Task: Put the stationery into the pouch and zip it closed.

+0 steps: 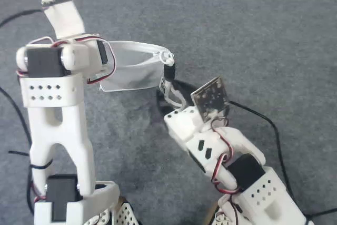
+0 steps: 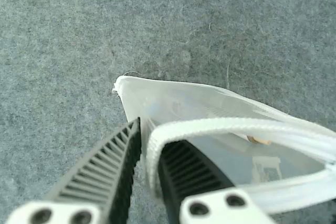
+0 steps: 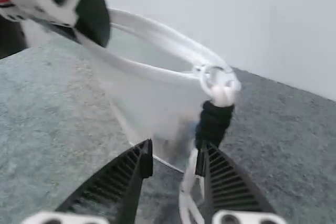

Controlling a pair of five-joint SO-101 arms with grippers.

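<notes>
Left end effector (image 2: 148, 132): closed on the translucent white plastic zip pouch (image 2: 199, 103). Its black ribbed fingers (image 2: 113, 161) pinch the white zip band at one end of the mouth. The pouch body hangs beyond the fingertips, off the grey felt-like tabletop (image 2: 79, 35).

High view: pouch (image 1: 131, 69) held in the air between the two arms, mouth upward and bowed open. One end sits at the left arm's wrist, the other end toward the right end effector (image 1: 167, 90).

Right end effector (image 3: 174, 153): jaws parted, a clear gap between them, not clamped on anything. It sits just below the pouch's far end. The short black zip-pull cord (image 3: 212, 121) hangs from a white ring (image 3: 218, 80) at the zip's end and lies at the tip of one finger. A thin white cord loop (image 3: 186, 198) trails down between the jaws.

Inside the pouch: a small tan piece (image 2: 258, 140) shows through the wall; too faint to identify.
</notes>
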